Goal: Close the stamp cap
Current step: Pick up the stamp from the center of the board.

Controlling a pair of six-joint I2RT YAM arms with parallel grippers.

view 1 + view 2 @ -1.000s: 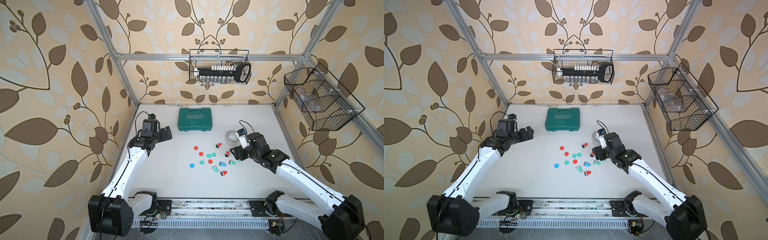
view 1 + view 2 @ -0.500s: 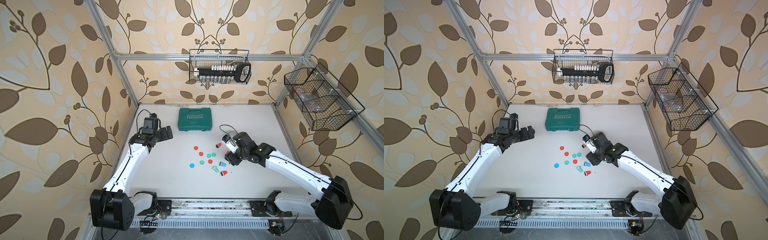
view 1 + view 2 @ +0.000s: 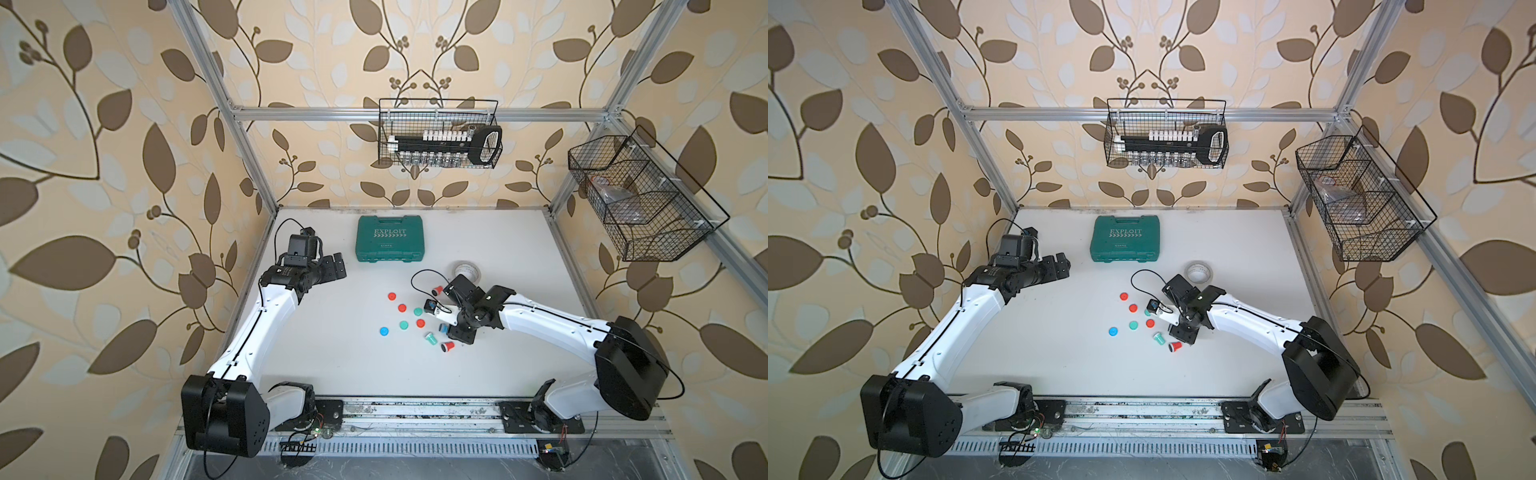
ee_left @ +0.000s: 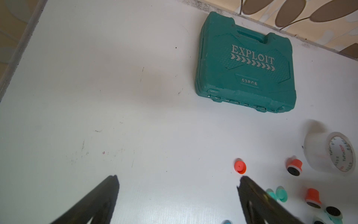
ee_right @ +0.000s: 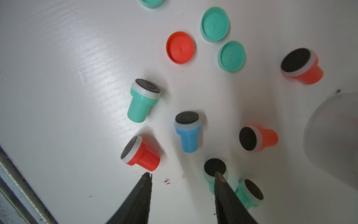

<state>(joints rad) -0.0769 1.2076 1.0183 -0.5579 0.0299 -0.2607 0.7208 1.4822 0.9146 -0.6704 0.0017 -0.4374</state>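
The left fingers (image 3: 332, 269) are spread wide above the white tabletop (image 3: 332, 374) and grip nothing. A teal plastic tool case (image 3: 390, 244) lies well beyond their tips. Between the two sets of fingers lie loose round plastic caps: a red cap (image 3: 392, 296), a teal cap (image 3: 403, 325) and a blue cap (image 3: 384, 331). The right fingers (image 3: 459, 334) stand partly apart with nothing between them. A red uncapped stamp (image 5: 142, 153) lies just past one tip and a blue uncapped stamp (image 5: 187, 135) ahead of the gap. A teal uncapped stamp (image 5: 214, 166) is at the other tip; whether they touch I cannot tell. A clear tape roll (image 3: 467, 272) lies near, off to one side.
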